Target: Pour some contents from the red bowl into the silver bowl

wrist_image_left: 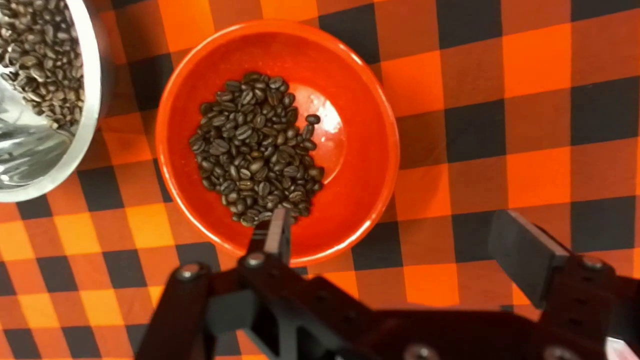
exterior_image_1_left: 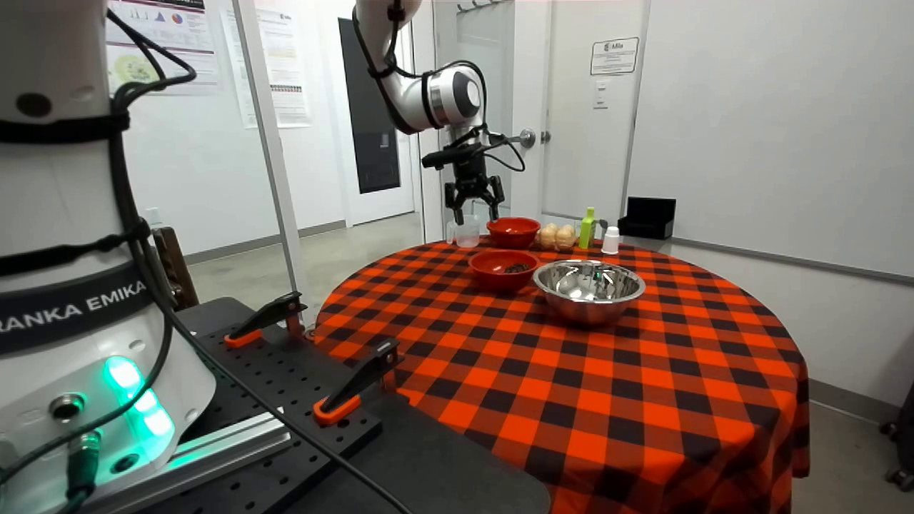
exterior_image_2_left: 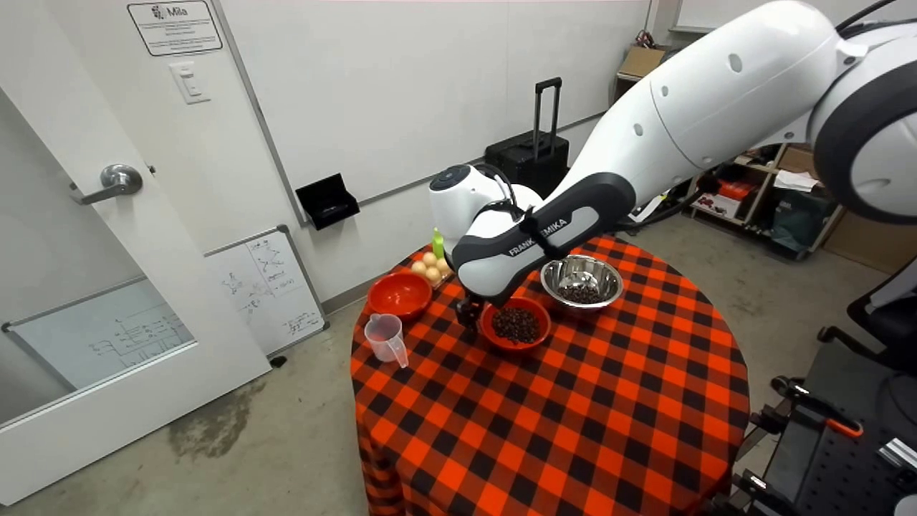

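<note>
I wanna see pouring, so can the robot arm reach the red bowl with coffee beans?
Probably yes: the open gripper hangs higher than the red bowl, one finger overlapping its rim in the wrist view, with nothing seen between.

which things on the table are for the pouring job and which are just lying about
For the job:
red bowl holding coffee beans
silver bowl, also with coffee beans in it

Just lying about, it seems:
clear plastic jug
second red bowl, near that jug
eggs, by the look of them
green bottle
small white container
</note>
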You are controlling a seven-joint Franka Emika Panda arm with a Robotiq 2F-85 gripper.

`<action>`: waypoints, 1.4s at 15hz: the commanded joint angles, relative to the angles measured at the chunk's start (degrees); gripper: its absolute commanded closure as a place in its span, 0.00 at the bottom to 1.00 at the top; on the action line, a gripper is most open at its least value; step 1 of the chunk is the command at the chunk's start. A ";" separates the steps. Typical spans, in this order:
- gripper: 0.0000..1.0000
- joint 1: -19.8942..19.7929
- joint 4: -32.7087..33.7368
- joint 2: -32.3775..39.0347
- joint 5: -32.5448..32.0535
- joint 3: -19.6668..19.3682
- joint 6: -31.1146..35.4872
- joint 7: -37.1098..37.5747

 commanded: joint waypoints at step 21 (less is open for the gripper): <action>0.79 -0.47 17.70 17.65 3.79 1.09 -7.94 -6.86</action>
